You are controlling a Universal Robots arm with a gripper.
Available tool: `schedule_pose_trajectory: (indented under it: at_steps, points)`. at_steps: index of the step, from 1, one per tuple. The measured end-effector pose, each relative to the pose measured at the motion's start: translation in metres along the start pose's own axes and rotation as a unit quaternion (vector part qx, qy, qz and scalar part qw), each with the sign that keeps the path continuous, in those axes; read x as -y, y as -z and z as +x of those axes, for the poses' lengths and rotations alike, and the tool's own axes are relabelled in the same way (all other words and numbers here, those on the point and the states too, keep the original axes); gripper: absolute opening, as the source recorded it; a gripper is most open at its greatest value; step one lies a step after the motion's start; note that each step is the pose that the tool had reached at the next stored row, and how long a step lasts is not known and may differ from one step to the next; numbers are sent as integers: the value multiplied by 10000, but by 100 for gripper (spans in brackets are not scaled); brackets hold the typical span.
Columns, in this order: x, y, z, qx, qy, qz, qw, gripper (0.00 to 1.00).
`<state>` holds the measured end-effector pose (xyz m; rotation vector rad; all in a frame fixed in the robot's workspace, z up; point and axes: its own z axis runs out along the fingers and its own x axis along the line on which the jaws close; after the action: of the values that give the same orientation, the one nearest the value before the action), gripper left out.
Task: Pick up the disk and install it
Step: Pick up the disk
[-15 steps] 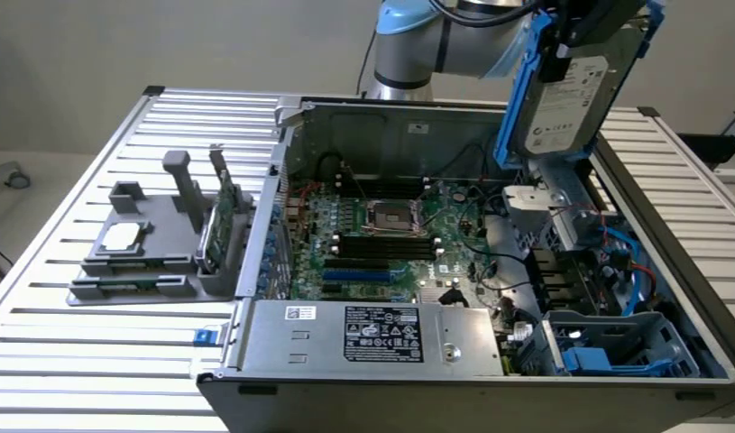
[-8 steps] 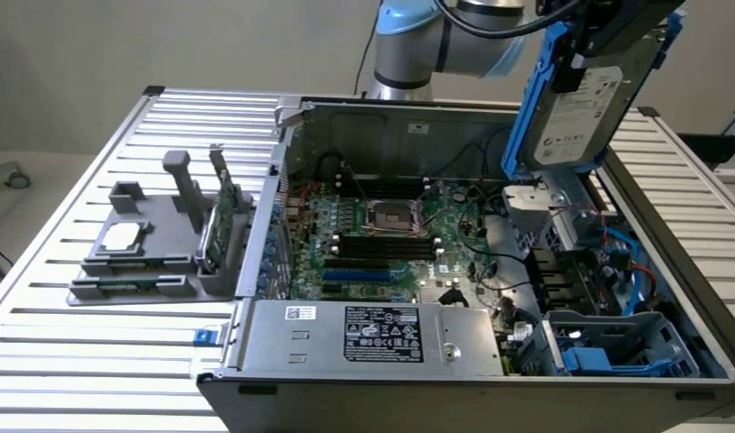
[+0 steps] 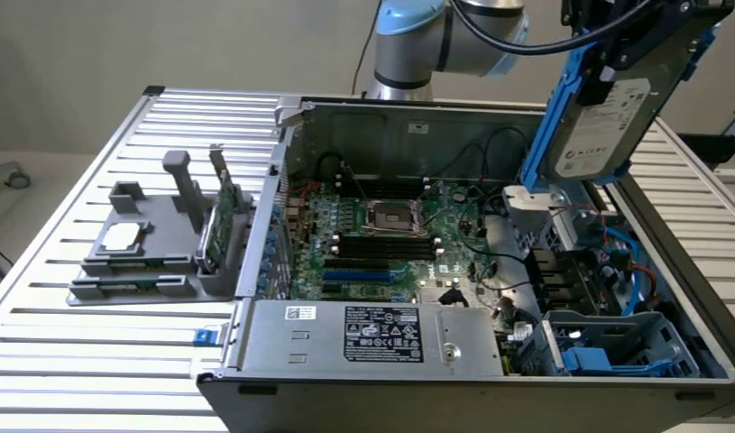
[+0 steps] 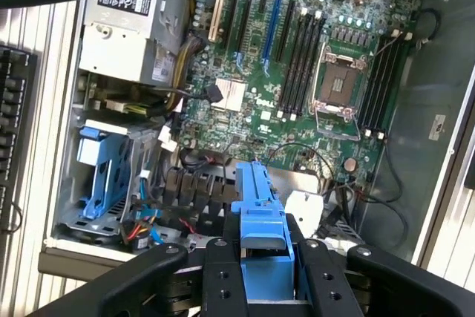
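The disk (image 3: 601,117) hangs tilted in the air above the open computer case (image 3: 656,262), over its side at the exterior view's right. Its silver-grey face with the white label looks toward the camera, and blue carrier rails (image 3: 557,108) run along its edges. My gripper (image 3: 632,41) is shut on the disk's upper end. In the wrist view the black fingers (image 4: 308,272) clamp a blue rail (image 4: 260,220), with the gripper (image 4: 261,250) high above the case's inside. A blue drive cage (image 3: 608,347) (image 4: 104,168) sits in the case's near corner.
The motherboard (image 3: 391,225) (image 4: 297,57) lies on the case floor, with a silver power supply (image 3: 380,334) (image 4: 126,42) at the near end. Loose cables (image 3: 620,253) run around the cage. On the slatted table, a grey fixture (image 3: 151,271) holds a square chip (image 3: 121,236) and a green card (image 3: 229,216).
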<state>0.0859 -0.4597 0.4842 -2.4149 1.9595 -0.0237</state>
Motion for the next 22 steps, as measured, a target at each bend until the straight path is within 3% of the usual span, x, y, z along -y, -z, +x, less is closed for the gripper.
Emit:
schedule_pose_trajectory:
  at_steps: [6, 22]
  points:
    - [62, -1, 166, 3, -1, -15, 10000, 33]
    - [28, 4, 524, 5, -99, -36, 9999, 33]
